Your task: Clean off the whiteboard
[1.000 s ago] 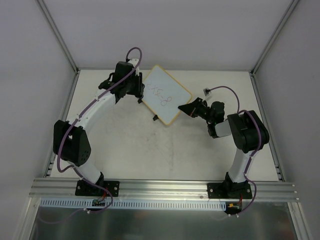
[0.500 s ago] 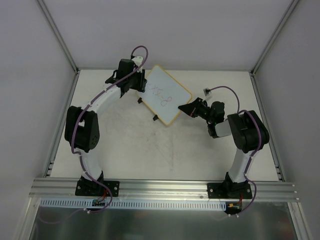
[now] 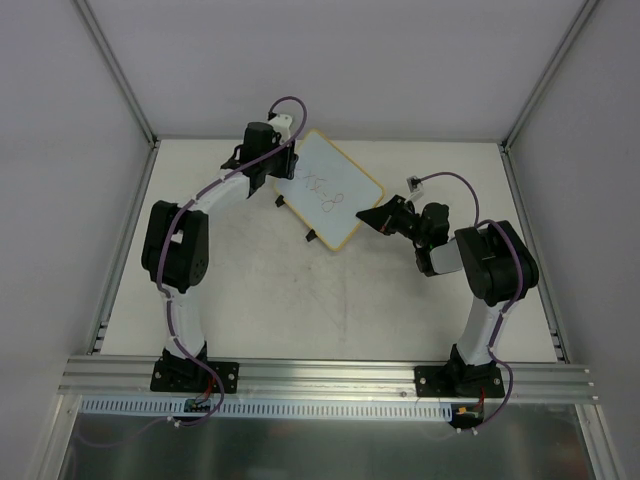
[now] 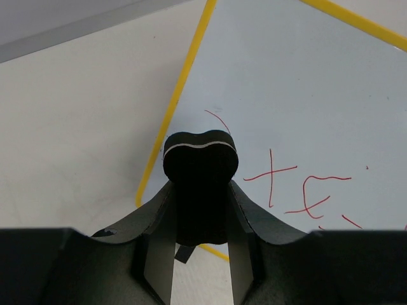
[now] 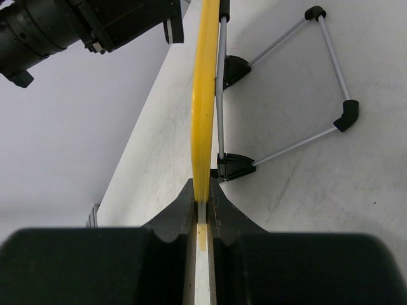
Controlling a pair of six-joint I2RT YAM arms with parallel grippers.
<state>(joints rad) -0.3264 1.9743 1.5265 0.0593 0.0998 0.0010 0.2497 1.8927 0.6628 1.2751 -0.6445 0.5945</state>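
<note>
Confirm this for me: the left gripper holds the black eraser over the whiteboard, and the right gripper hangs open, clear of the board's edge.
Not right. The right gripper is not open or clear of the board. The right wrist view shows it shut on the yellow-framed edge of the whiteboard. The rest stands: the left gripper holds the black eraser over the board.

The left arm (image 3: 180,325) and right arm (image 3: 478,325) are showing white links, black joints, purple cables (image 3: 455,178), and black bases (image 3: 195,376) on the rail (image 3: 330,377).
</note>
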